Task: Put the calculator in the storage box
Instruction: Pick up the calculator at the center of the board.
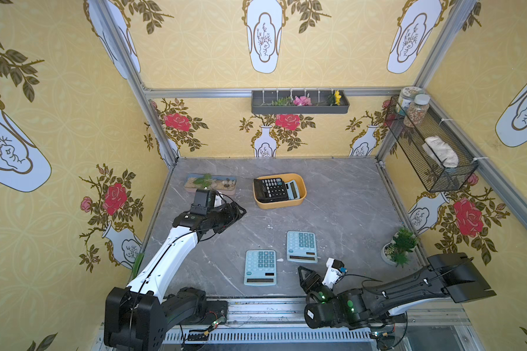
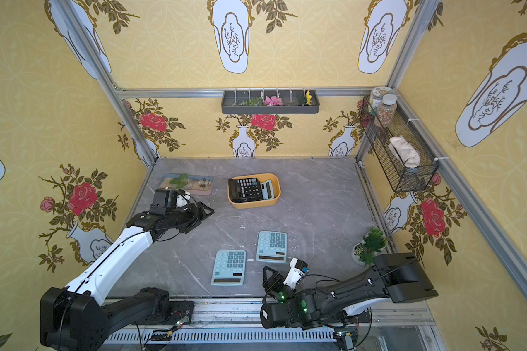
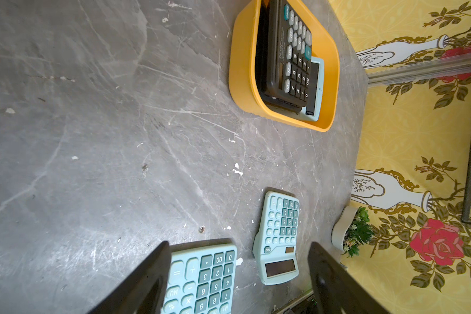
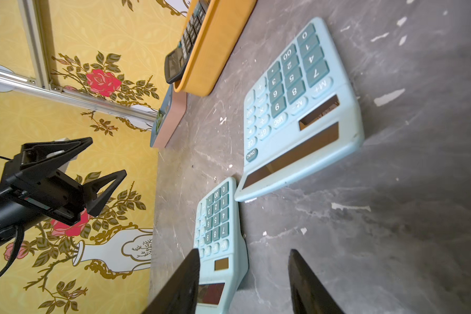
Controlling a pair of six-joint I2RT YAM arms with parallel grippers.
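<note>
The yellow-orange storage box [image 1: 279, 203] [image 2: 254, 205] [image 3: 242, 81] stands at the back middle of the table. Inside it a black calculator [image 1: 270, 188] [image 3: 288, 62] lies on a light blue calculator [image 1: 293, 189]. Two more light blue calculators lie flat near the front, one to the left [image 1: 260, 267] [image 3: 201, 277] [image 4: 218, 225] and one to the right [image 1: 301, 246] [image 3: 280, 239] [image 4: 297, 108]. My left gripper [image 1: 236, 218] [image 3: 239, 252] hovers open and empty at the left. My right gripper [image 1: 301, 273] [image 4: 242, 261] is open and empty, just in front of the right calculator.
A pink-and-blue planter tray [image 1: 211, 184] sits at the back left, close behind the left gripper. A small potted plant [image 1: 400, 247] stands by the right edge. A grey tray [image 1: 300, 104] and a wire basket [image 1: 432, 152] hang on the walls.
</note>
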